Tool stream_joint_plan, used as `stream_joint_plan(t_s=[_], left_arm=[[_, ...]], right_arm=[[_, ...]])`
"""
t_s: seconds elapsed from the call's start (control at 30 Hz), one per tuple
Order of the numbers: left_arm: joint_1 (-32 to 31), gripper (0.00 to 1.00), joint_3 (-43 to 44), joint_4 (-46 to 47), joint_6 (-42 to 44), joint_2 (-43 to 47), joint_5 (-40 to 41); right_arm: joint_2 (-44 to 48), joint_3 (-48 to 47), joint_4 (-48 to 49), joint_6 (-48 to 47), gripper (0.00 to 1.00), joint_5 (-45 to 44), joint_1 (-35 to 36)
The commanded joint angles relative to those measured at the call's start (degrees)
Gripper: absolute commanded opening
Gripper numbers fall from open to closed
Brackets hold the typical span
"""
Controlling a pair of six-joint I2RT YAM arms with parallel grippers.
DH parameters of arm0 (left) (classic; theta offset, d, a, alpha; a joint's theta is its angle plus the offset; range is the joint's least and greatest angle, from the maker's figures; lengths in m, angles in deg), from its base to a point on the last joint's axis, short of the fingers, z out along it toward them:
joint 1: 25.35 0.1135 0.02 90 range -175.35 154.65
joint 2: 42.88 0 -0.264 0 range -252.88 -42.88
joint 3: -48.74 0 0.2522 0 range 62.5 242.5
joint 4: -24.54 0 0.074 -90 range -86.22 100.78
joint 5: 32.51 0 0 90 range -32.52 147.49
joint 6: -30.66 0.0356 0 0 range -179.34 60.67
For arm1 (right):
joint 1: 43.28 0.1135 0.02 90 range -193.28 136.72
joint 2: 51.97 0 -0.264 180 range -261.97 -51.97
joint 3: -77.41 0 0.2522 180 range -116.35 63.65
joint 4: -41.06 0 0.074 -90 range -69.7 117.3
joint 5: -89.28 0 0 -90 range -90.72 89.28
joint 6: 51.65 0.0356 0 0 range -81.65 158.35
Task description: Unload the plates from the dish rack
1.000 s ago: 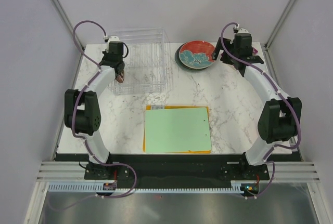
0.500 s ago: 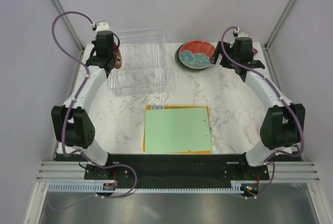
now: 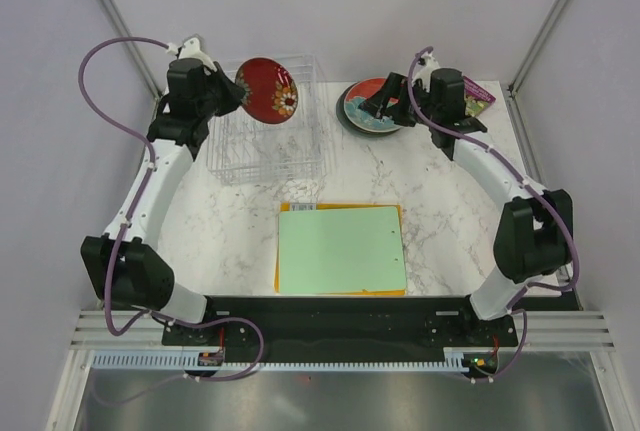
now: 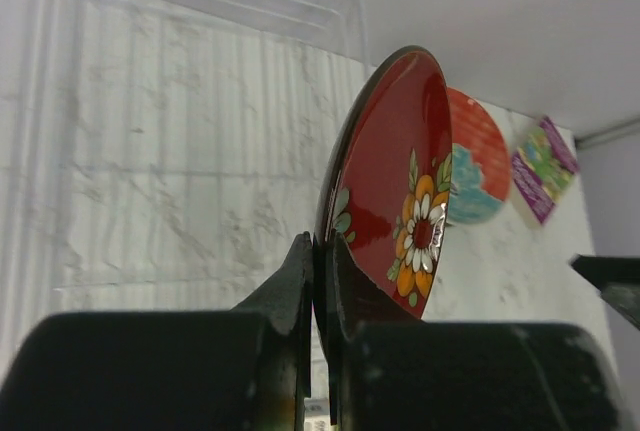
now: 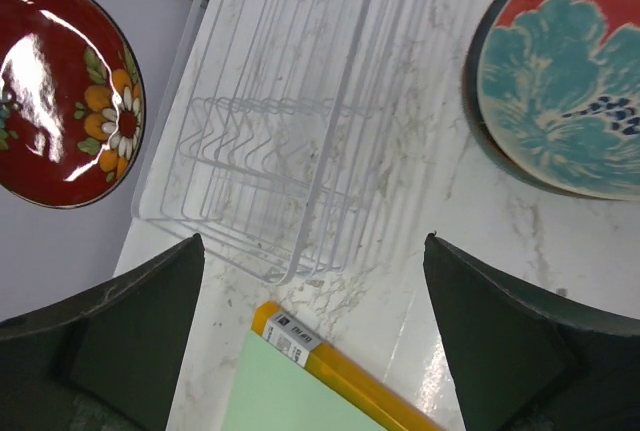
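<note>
My left gripper (image 3: pixel 240 92) is shut on the rim of the small dark red plate (image 3: pixel 267 90) with a flower pattern. It holds the plate on edge in the air above the clear dish rack (image 3: pixel 270 141). The left wrist view shows the fingers (image 4: pixel 297 271) pinching the plate (image 4: pixel 395 181) over the rack (image 4: pixel 150 131). The red plate with teal pattern (image 3: pixel 368 111) lies on a darker plate at the back. My right gripper (image 3: pixel 388 101) hovers over it, open and empty (image 5: pixel 313 241). The right wrist view shows the rack (image 5: pixel 290 131) holding no plates, the held plate (image 5: pixel 65 91) and the patterned plate (image 5: pixel 560 101).
A green board (image 3: pixel 342 249) lies on an orange board (image 3: pixel 283 251) at the table's middle front; it also shows in the right wrist view (image 5: pixel 300 391). A purple packet (image 3: pixel 481 94) lies at the back right, near the enclosure frame.
My left gripper has risen out of the rack with the small red plate and swung it up over the rack. My right gripper has turned left over the stacked plates.
</note>
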Motion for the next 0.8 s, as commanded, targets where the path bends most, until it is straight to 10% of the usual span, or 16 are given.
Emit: stream_joint_plan(t_s=[0.0, 0.57, 0.63, 0.73, 0.77], left_arm=[[-0.8, 0.02, -4.0, 10.7, -12.7, 3.8, -14.8], [-7.7, 0.02, -10.0, 18.4, -18.2, 3.2, -17.5], [-8.6, 0.02, -10.5, 19.9, -18.3, 2.9, -17.2], [-8.8, 0.02, -11.0, 20.3, -18.3, 2.6, -16.8], [-8.8, 0.02, -11.2, 20.2, -17.3, 2.7, -16.6]], right_arm=[[-3.4, -0.1, 8.6, 5.3, 0.97, 5.7, 3.3], [-9.5, 0.9, 21.4, 14.7, 0.93, 9.8, 8.5], [-10.1, 0.4, 22.2, 15.3, 0.78, 10.8, 8.5], [-10.8, -0.4, 21.6, 14.7, 0.01, 10.5, 8.4], [-10.8, -0.7, 21.0, 14.1, 0.00, 9.7, 8.3]])
